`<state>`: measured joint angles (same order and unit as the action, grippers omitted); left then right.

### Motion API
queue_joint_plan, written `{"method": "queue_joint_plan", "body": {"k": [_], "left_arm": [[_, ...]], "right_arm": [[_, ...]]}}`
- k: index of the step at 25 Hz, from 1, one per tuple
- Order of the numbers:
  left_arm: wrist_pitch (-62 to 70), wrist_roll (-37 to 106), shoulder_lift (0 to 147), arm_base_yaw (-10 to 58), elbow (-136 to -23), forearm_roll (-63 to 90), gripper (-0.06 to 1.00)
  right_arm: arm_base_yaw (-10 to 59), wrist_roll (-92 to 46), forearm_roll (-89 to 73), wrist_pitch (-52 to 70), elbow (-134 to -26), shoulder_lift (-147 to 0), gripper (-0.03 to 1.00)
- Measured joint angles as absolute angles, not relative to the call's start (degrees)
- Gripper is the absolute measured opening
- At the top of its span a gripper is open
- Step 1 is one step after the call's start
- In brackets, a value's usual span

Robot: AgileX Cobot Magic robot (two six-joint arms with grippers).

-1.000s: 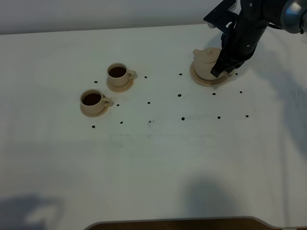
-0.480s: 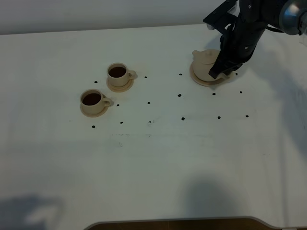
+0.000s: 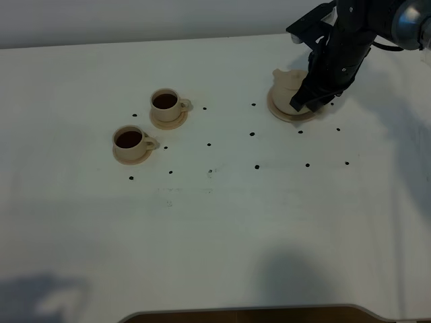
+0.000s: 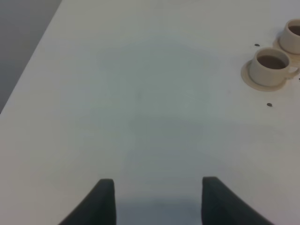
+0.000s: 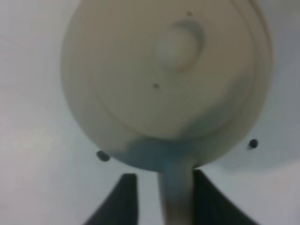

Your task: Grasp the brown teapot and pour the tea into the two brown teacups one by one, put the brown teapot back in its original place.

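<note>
Two matte round teacups (image 3: pixel 146 122) with dark tea, squat teapot (image 3: pixel 286 84) on flat disc (image 3: pixel 281 111), right hand (image 5: pixel 161 197) spread astride its handle.

No text, label, brand, number or sign can be read in any view. The only marks are small black dots on the white table (image 3: pixel 215 222), and they carry no characters.
</note>
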<state>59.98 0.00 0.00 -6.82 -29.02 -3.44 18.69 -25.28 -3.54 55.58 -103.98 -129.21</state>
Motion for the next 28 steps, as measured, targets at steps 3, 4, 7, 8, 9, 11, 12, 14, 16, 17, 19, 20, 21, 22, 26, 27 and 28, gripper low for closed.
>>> {"method": "queue_joint_plan", "body": {"k": [3, 4, 7, 8, 9, 11, 12, 14, 16, 17, 19, 20, 21, 22, 26, 27, 28], "left_arm": [[60.0, 0.0, 0.0, -6.8, -29.0, -3.4, 0.44], [60.0, 0.0, 0.0, -6.8, -29.0, -3.4, 0.44], [60.0, 0.0, 0.0, -6.8, -29.0, -3.4, 0.44], [60.0, 0.0, 0.0, -6.8, -29.0, -3.4, 0.44], [60.0, 0.0, 0.0, -6.8, -29.0, -3.4, 0.44], [60.0, 0.0, 0.0, -6.8, -29.0, -3.4, 0.44], [60.0, 0.0, 0.0, -6.8, -29.0, -3.4, 0.44], [60.0, 0.0, 0.0, -6.8, -29.0, -3.4, 0.44], [60.0, 0.0, 0.0, -6.8, -29.0, -3.4, 0.44], [60.0, 0.0, 0.0, -6.8, -29.0, -3.4, 0.44], [60.0, 0.0, 0.0, -6.8, -29.0, -3.4, 0.44], [60.0, 0.0, 0.0, -6.8, -29.0, -3.4, 0.44], [60.0, 0.0, 0.0, -6.8, -29.0, -3.4, 0.44], [60.0, 0.0, 0.0, -6.8, -29.0, -3.4, 0.44], [60.0, 0.0, 0.0, -6.8, -29.0, -3.4, 0.44], [60.0, 0.0, 0.0, -6.8, -29.0, -3.4, 0.44], [60.0, 0.0, 0.0, -6.8, -29.0, -3.4, 0.44]], "right_arm": [[18.7, -24.9, -3.7, 57.4, -104.0, -129.2, 0.49], [18.7, -24.7, -3.7, 58.4, -104.0, -129.2, 0.53], [18.7, -23.6, -3.7, 61.4, -104.0, -129.2, 0.62], [18.7, -23.0, -3.7, 62.5, -104.0, -129.4, 0.64], [18.7, -22.4, -3.7, 63.7, -104.0, -129.3, 0.64], [18.7, -21.1, -3.7, 66.3, -104.0, -128.9, 0.65], [18.7, -20.6, -3.7, 67.8, -104.0, -128.4, 0.65], [18.7, -19.1, -3.7, 69.0, -104.0, -126.6, 0.64], [18.7, -17.3, -3.9, 69.3, -103.9, -123.5, 0.62], [18.7, -16.3, -4.1, 69.3, -103.3, -121.7, 0.6], [18.7, -15.0, -4.5, 69.3, -100.9, -117.9, 0.57], [18.7, -14.6, -4.8, 69.3, -99.4, -115.8, 0.56], [18.7, -14.1, -5.1, 69.3, -97.3, -113.9, 0.55], [18.7, -13.6, -5.5, 69.3, -94.8, -111.7, 0.54], [18.7, -12.2, -5.8, 69.5, -83.9, -101.7, 0.51], [18.7, -12.1, -5.8, 69.6, -81.4, -98.8, 0.51], [18.7, -11.8, -5.8, 69.6, -78.4, -96.3, 0.5]]}}
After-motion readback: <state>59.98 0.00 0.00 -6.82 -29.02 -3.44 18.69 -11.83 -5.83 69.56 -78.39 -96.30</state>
